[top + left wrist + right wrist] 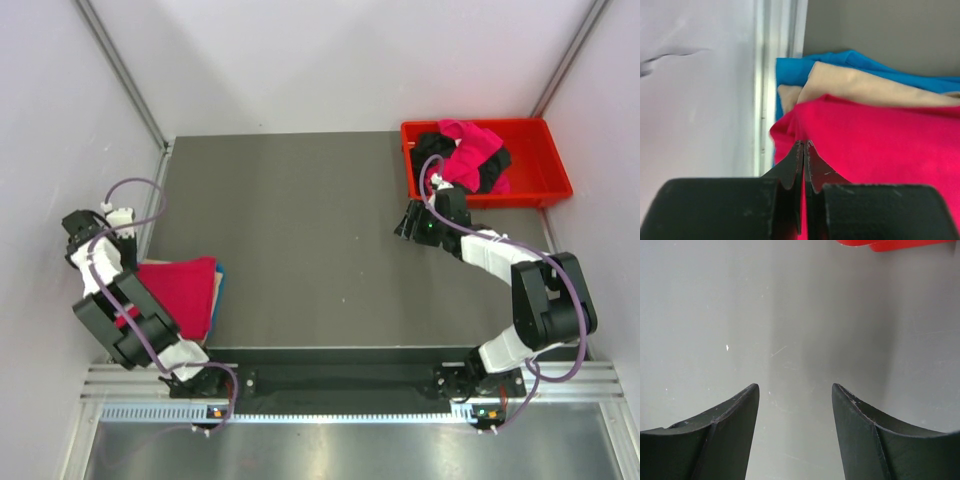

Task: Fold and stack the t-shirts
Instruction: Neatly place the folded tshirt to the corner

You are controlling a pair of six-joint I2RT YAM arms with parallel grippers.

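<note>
R jaws open: reach far-right into tray [545,170], pinch only top pink tee [468,152]; L jaws shut by stack [185,290].

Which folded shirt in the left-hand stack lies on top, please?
The magenta-pink shirt; the tan shirt and the blue shirt lie beneath it.

Black-and-white arms [490,255]; purple cables [135,182]; right claw [795,386] black, perhaps scuffed.

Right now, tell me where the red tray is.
In the top view, the red tray sits at the table's far right corner, with pink and black t-shirts heaped inside.
</note>
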